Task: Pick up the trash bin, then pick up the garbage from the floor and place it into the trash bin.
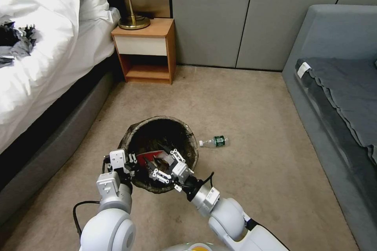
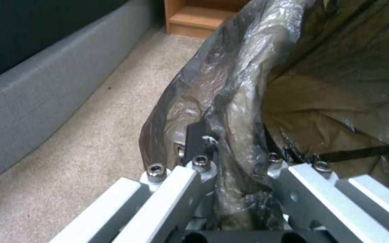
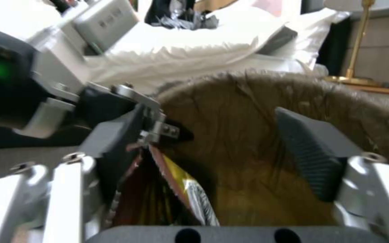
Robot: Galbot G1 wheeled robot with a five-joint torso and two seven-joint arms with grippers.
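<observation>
At lower centre our left gripper (image 1: 131,164) clamps the trash bin (image 1: 159,153) rim steady while our right gripper (image 1: 167,164), jaws spread, releases a red snack packet (image 1: 151,156) inside.

Glossy crinkled plastic bin liner (image 2: 230,77); matt short-pile carpet (image 1: 251,102).

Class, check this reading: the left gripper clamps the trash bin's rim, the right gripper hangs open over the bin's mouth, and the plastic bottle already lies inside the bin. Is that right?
One part is wrong. The head view shows the plastic bottle lying on the floor beside the trash bin, not inside it. The rest stands: the left gripper clamps the rim, and the right gripper hangs over the mouth, jaws open.
</observation>
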